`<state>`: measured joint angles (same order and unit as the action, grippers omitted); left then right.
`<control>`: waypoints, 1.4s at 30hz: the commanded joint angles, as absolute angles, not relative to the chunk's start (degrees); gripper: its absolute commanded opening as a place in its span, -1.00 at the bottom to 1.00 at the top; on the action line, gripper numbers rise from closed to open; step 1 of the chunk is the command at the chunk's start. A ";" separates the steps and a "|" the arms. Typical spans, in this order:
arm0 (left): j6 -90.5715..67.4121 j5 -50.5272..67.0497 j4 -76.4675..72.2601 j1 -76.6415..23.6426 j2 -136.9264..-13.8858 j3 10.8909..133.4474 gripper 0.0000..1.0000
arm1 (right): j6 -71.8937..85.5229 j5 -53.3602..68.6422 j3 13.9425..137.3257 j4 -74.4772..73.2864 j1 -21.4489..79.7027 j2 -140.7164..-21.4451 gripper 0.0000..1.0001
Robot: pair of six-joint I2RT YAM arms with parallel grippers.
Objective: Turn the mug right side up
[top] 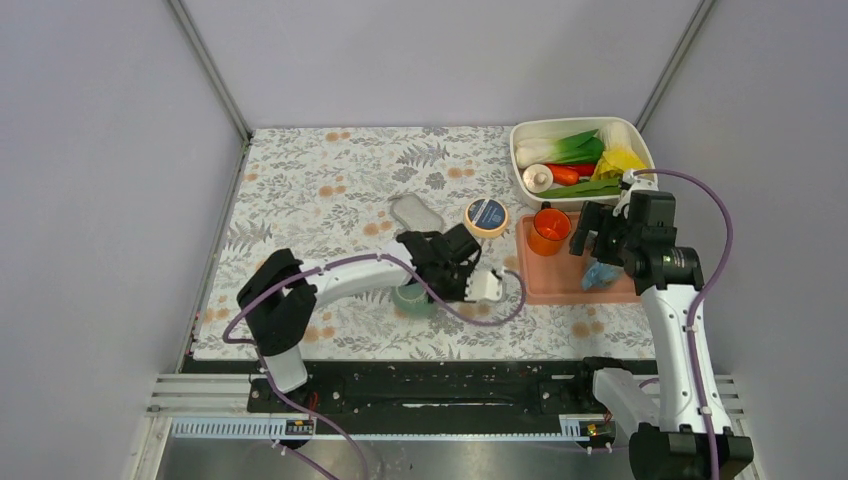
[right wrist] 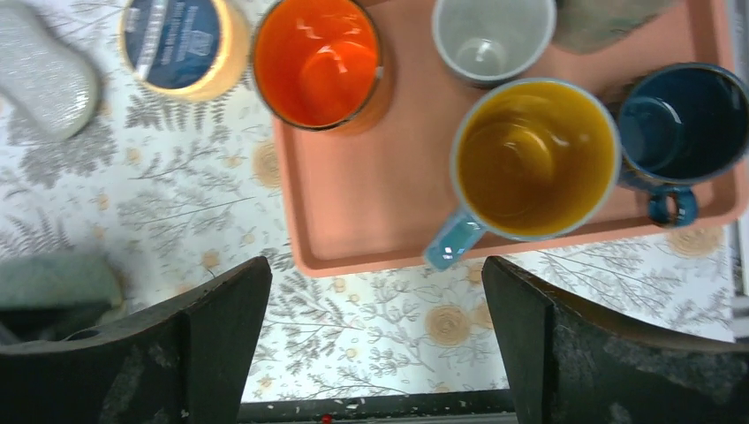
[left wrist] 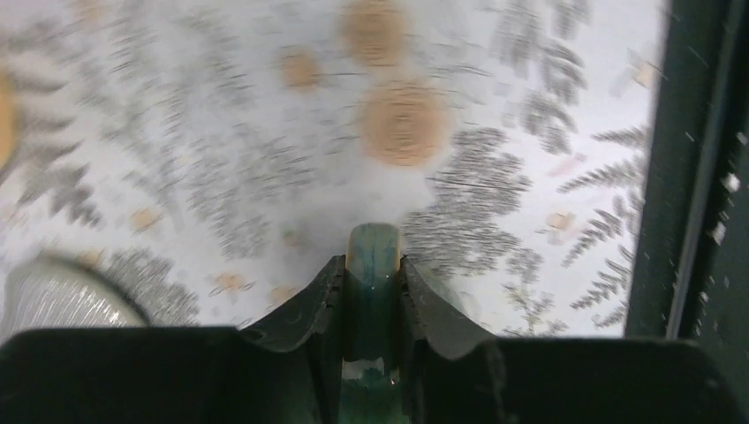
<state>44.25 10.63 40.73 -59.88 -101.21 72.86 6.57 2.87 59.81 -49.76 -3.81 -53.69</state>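
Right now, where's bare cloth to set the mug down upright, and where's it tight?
Widest bare cloth: back-left, bordered by the left wall, grey pad and green mug. A narrower strip runs between the tray and the cloth's near edge. Crowded: the tray, mostly filled with cups, and the round cheese close beside it.

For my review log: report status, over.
Left gripper shut on green mug. Right gripper open over tray edge. Its orientation unclear. Round cheese nearby, not touching.
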 commanded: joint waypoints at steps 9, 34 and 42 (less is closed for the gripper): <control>5.14 24.41 21.26 -37.65 -90.87 78.24 -1.00 | 23.35 4.58 50.04 -28.15 25.23 -54.20 0.99; -14.48 42.46 28.76 -32.08 -87.60 99.42 -1.00 | 41.43 24.91 43.25 23.84 39.62 -61.95 0.96; -14.22 44.23 27.81 -32.50 -87.07 97.84 -1.00 | 37.19 25.30 45.86 25.58 42.80 -60.62 0.45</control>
<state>-12.21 40.23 32.93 -32.27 -89.58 95.57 38.89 23.59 43.33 19.75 41.89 -62.61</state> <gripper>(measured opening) 0.257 0.854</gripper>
